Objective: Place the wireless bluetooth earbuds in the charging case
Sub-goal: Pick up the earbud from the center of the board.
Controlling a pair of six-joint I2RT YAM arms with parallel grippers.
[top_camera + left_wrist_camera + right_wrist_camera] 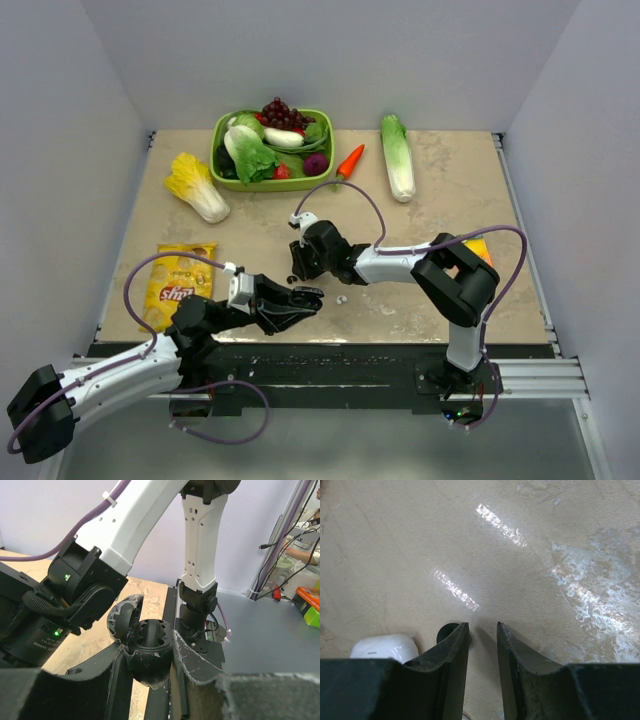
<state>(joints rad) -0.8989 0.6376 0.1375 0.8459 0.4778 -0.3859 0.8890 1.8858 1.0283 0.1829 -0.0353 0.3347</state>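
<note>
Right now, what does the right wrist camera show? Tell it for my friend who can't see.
The right gripper hangs over a shiny beige table, jaws slightly apart with nothing between them. A white thing peeks out at lower left.

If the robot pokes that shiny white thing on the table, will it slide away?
Probably. The shiny white thing looks smooth and rounded, and the table gleams too, so it could skid or spin. It looks small beside the right gripper, so it is likely light.
</note>
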